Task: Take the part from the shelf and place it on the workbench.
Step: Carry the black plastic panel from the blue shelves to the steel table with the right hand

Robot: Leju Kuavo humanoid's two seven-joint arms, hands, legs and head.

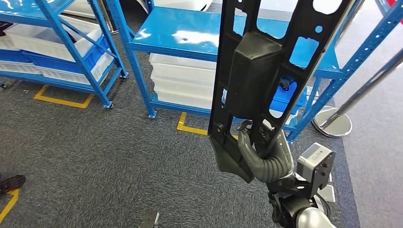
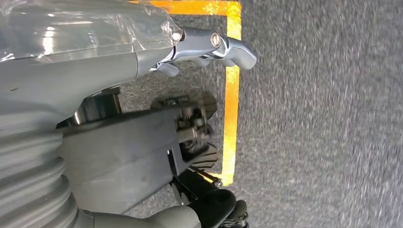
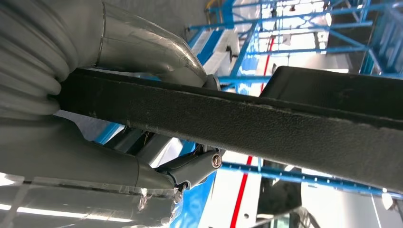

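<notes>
Over grey carpet at far left, a blue shelf (image 1: 71,52) holds white bins (image 1: 52,35), yellow floor tape (image 1: 62,100) beside its wheels. My left robot hand (image 2: 142,95) hangs by my side over carpet and a yellow tape corner (image 2: 231,71); fingers (image 2: 214,47) loosely curled, nothing in them. Center-right, second blue shelf (image 1: 185,35) with stacked white bins (image 1: 183,80). My right robot hand (image 1: 259,149) grips the long black part (image 1: 252,71) at its lower end, holding it upright in front of that shelf, off the shelf. No readable labels or writing anywhere. Chrome stand base (image 1: 332,121) at far right.
</notes>
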